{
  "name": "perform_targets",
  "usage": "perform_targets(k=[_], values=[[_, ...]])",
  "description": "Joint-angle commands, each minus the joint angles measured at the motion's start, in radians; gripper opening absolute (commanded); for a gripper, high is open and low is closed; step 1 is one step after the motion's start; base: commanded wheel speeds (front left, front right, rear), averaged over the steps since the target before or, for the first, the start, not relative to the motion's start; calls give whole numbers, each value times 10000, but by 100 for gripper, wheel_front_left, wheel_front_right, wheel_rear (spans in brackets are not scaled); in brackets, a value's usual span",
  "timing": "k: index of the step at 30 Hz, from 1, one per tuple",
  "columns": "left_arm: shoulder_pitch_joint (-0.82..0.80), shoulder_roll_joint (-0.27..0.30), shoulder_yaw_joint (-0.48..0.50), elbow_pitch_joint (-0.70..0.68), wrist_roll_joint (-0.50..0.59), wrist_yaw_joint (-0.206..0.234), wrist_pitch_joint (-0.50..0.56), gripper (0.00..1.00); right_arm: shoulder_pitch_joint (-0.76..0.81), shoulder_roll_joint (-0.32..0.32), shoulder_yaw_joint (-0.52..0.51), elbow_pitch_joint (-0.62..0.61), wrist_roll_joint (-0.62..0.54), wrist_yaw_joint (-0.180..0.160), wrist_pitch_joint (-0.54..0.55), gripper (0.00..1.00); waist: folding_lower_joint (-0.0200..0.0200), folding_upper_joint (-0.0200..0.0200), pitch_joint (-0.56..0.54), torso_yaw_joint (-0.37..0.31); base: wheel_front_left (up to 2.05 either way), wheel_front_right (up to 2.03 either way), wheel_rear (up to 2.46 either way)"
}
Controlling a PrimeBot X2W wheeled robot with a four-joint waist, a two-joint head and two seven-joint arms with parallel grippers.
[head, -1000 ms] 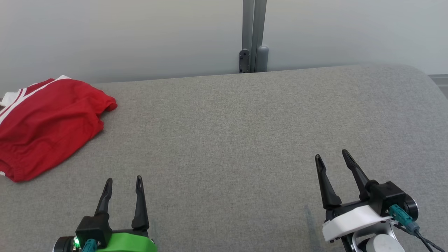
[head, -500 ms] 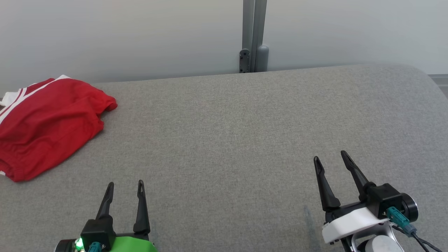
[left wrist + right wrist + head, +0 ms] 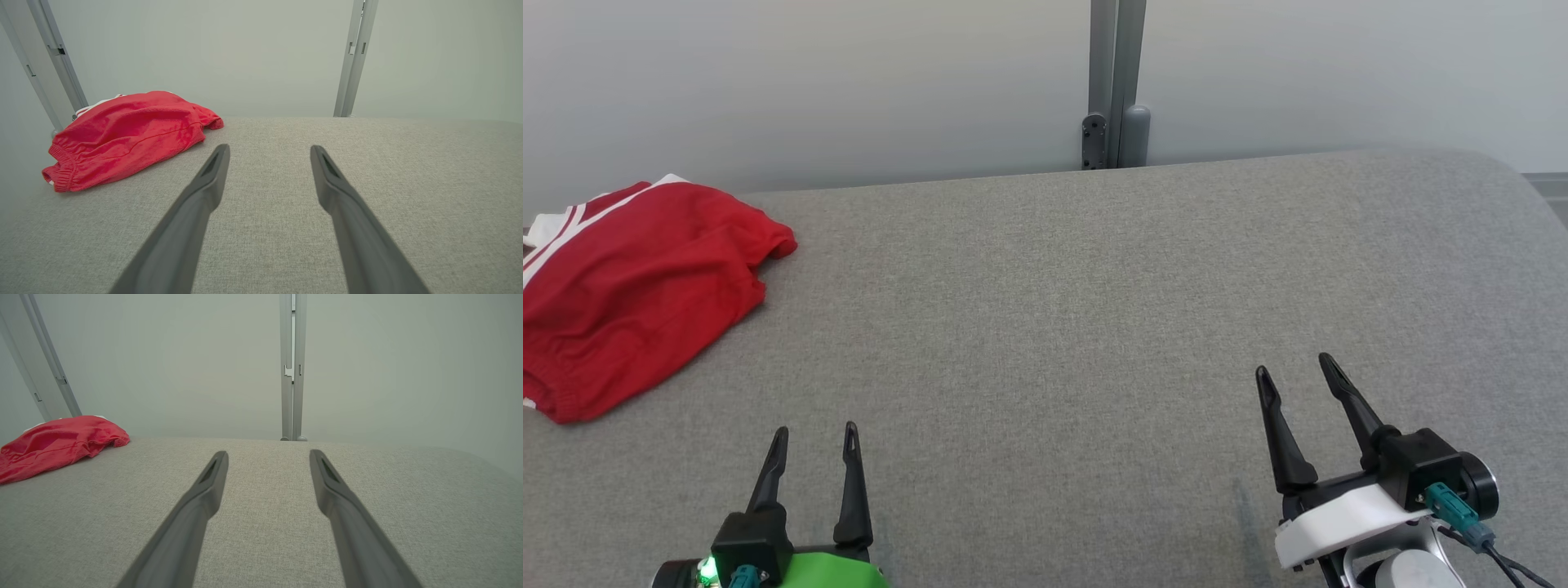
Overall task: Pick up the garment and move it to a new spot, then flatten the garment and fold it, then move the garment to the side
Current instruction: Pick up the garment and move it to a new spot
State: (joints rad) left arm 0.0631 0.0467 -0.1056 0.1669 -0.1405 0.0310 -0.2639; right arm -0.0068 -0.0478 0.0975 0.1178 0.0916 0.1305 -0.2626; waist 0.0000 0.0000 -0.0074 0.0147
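Red garment (image 3: 637, 286) lies bunched at the far left of the grey fabric tabletop (image 3: 1054, 327), near the back edge & partly cut off by the head view's left border. It's not flat: rumpled, lapped over itself, w/ white trim (image 3: 546, 222) on its far-left side. Left wrist view shows a gathered elastic waistband (image 3: 61, 163) at its near-left end. Nothing touches it.

Left tool (image 3: 815, 428) sits low-left in head view, green housing (image 3: 825, 570) behind it. Fingers point away from the robot, spread wide, nothing betw. them. Garment is ahead & to its left, well apart. In left wrist view both fingers frame bare fabric, w/ the garment at upper left, clear of the left fingertip.

Right tool (image 3: 1295, 365) sits low-right in head view, w/ white housing (image 3: 1339, 514) & a teal connector (image 3: 1454, 502) w/ dark cable at its side. Fingers wide apart too, empty, leaning a bit to the left, over bare tabletop. The tips don't touch the surface. Garment is right across the tabletop from it, far left in right wrist view.

Behind the tabletop: pale wall (image 3: 849, 82) & a grey vertical post (image 3: 1116, 82) at about the middle of the back edge.
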Motion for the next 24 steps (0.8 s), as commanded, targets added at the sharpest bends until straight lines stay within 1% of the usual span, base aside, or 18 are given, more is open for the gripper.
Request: perform_targets(k=[1,7,11,16,21,24], values=[[44,66,18,14,-50,39,-11,100,68,-45,-24,21,-20,4,-35,100,0,0,-1,5,0,0,0],[-29,66,-29,59,-19,23,-11,100,129,-44,-113,19,-18,4,-35,100,0,0,-24,181,0,0,0],[-80,66,-24,43,36,31,-11,100,203,-41,-170,-19,-56,4,-35,100,0,0,-40,617,0,0,0],[-109,65,-10,-19,69,37,-11,100,215,-41,-166,-95,-43,2,-34,100,0,0,-13,1583,0,0,0],[-108,62,69,-53,123,12,-11,100,227,-44,-236,-135,-6,2,-34,100,0,0,49,2856,0,0,0],[-42,59,194,-95,134,14,-11,100,179,-43,-160,-109,32,2,-34,100,0,0,68,3485,0,0,0]])
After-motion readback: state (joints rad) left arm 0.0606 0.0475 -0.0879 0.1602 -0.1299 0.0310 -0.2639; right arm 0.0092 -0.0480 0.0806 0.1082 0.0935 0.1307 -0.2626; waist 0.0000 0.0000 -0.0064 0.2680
